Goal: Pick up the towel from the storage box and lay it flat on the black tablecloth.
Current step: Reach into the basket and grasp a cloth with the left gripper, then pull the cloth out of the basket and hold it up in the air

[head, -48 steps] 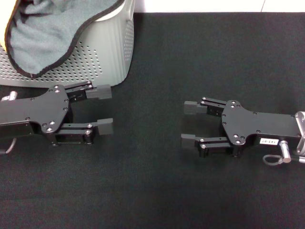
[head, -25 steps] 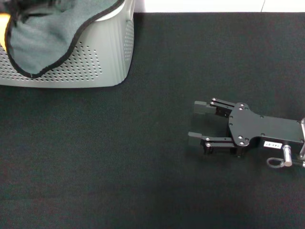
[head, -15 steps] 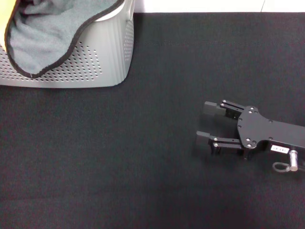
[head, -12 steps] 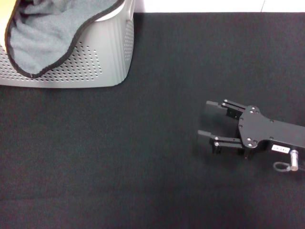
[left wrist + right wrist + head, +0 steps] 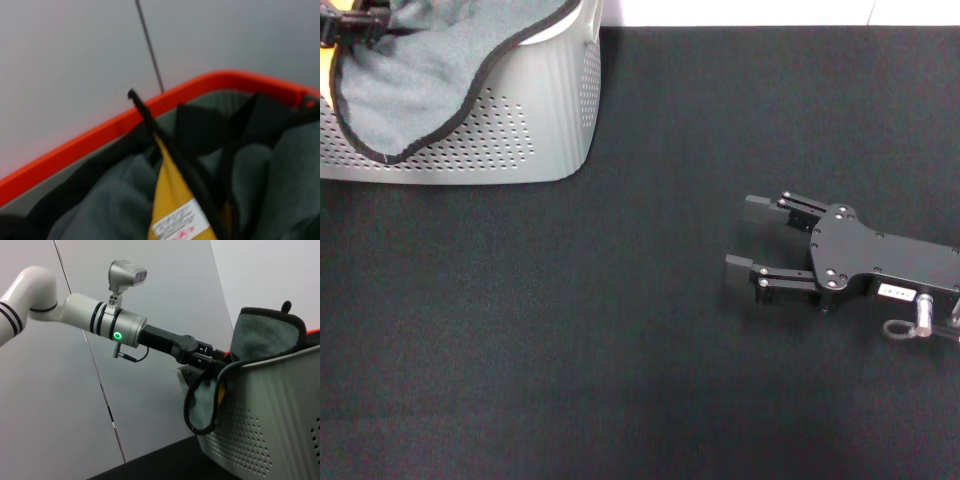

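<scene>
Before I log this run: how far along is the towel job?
Early. Nothing is laid out yet: the towel hangs over the rim of the storage box. In hand: the left gripper is up at the box among the towel's folds. Left to do: lift it out and spread it on the black tablecloth, where the right gripper waits with jaws open.

Grey-green fleece on the towel (image 5: pixel 430 60), black stitched edging, a yellow-orange underside peeking out. Storage box (image 5: pixel 555 120) is light grey, dotted with rows of small holes; its rim looks orange-red, perhaps. Black tablecloth (image 5: pixel 620 350), finely grainy. Right gripper (image 5: pixel 745 240) black.
</scene>
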Robot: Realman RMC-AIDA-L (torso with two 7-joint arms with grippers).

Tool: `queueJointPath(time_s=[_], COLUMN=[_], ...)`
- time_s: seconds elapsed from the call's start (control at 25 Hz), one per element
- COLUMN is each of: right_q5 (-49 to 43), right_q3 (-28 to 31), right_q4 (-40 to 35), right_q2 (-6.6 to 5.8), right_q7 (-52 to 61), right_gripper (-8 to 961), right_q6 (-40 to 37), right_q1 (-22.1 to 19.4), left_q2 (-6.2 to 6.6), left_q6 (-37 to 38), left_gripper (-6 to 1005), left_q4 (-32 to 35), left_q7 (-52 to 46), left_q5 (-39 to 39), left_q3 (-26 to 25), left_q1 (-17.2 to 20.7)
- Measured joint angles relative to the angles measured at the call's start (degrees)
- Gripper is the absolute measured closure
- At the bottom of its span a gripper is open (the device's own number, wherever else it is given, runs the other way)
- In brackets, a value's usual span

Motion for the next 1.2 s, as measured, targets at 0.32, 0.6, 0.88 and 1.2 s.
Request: queueJointPath(time_s=[0.32,0.6,0.88,1.2], right_q5=[0.1,0.4,0.4,0.5], right_q3=[0.3,0.3,0.3,0.4], right_q4=[1.2,1.4,2.1,2.1], right_q2=[0.09,0.09,0.09,0.09], right_q7=[-0.3,-0.6,-0.9,-0.9], right_gripper=[162,172,182,193], right_q6=[-0.1,-0.1,0.2,0.2], right_q1=[-0.5,-0.6,-0.7,-1.2], left_q2=[0.03,0.03,0.09,0.05], left_q6=[-6.7,-6.9,-6.4,-5.8], left_gripper=[312,348,581,894], left_q4=[3.5,3.5,8.9,9.2], left_q7=[-10.3,-11.0,-17.3,-18.3], left_q5=[12.1,12.8,14.8,17.9], left_q3=[12.0,12.9,15.6,15.6], left_q1=[1.1,1.1,1.0,0.6])
